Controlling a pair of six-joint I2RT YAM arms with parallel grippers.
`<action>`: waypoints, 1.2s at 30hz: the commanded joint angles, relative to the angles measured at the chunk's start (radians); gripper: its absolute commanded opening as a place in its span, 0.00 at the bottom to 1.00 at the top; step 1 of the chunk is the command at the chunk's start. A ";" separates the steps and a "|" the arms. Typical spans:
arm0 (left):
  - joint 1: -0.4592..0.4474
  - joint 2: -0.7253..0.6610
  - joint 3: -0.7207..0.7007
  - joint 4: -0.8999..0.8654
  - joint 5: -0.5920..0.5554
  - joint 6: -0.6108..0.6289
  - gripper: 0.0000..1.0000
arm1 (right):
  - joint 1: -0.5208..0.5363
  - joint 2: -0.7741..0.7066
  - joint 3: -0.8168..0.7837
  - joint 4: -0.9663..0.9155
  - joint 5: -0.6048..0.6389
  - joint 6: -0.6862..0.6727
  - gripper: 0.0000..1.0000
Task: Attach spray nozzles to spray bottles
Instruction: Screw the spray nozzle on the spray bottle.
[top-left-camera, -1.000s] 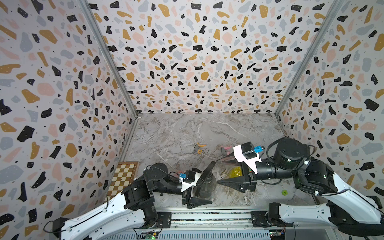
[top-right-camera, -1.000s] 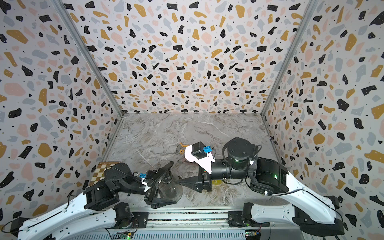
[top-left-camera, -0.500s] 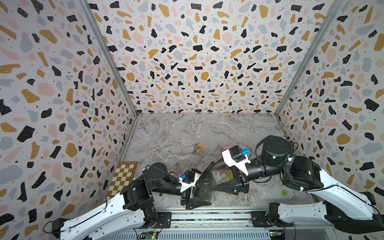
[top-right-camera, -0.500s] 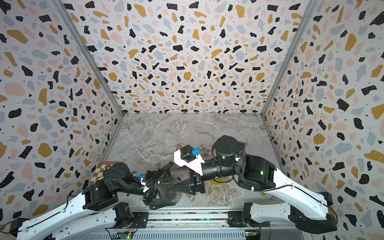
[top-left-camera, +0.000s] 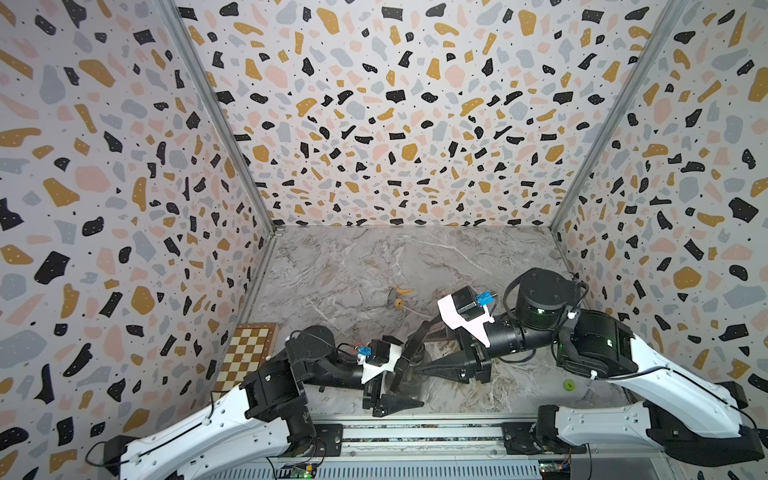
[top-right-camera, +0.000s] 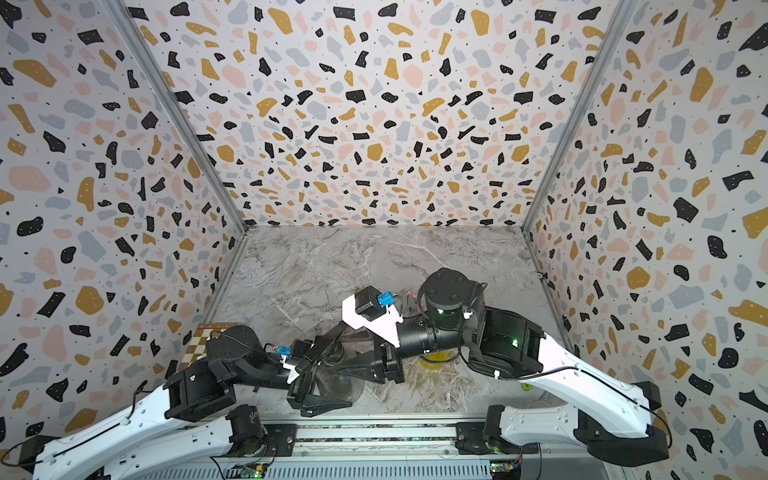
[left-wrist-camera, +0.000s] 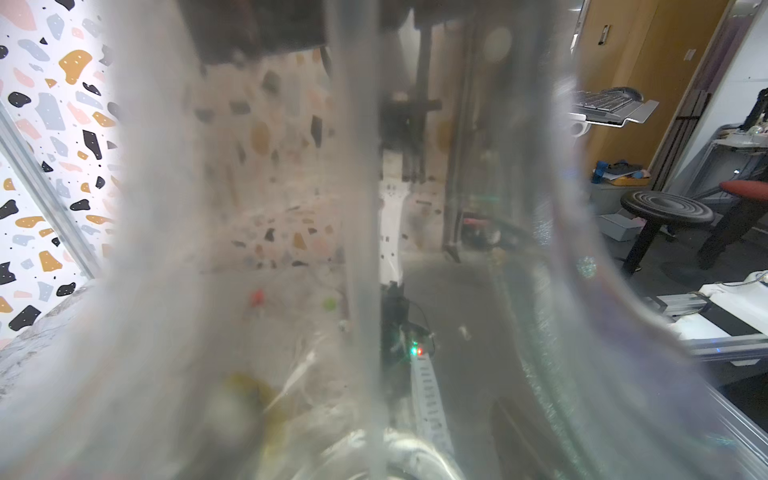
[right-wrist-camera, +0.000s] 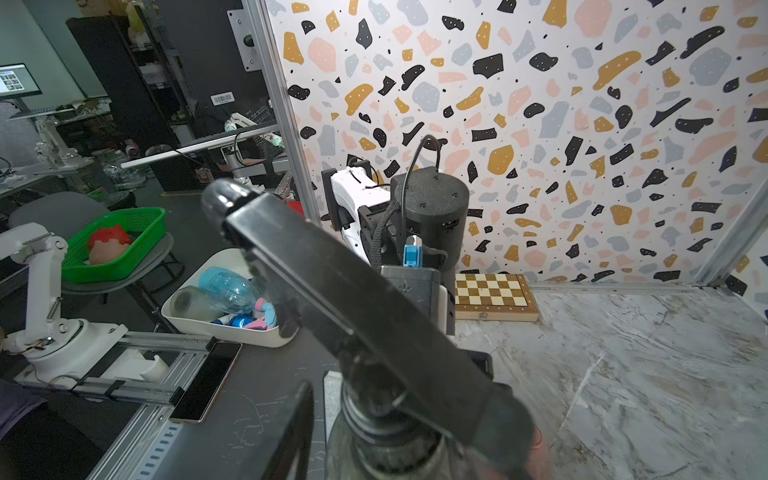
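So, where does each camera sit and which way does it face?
Top views: high at the front, looking down at the marble table; left arm and right arm show.
Left wrist: on the left arm, close against the clear bottle in the left pincer; own body unclear.
Right wrist: on the right arm, facing the left arm over the black nozzle.
Shared by top views and right wrist: the chessboard.

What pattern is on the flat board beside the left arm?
The board is a brown-and-cream checkerboard, clearest in the right wrist view.
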 joint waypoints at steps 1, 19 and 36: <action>-0.002 -0.004 0.033 0.051 -0.021 -0.002 0.00 | -0.002 -0.024 -0.006 0.029 0.000 0.018 0.46; -0.002 0.004 0.097 0.030 -0.198 0.019 0.00 | 0.020 -0.015 -0.038 -0.025 0.153 0.083 0.28; -0.004 0.015 0.106 0.071 -0.363 0.051 0.00 | 0.243 0.059 0.007 -0.090 0.694 0.269 0.32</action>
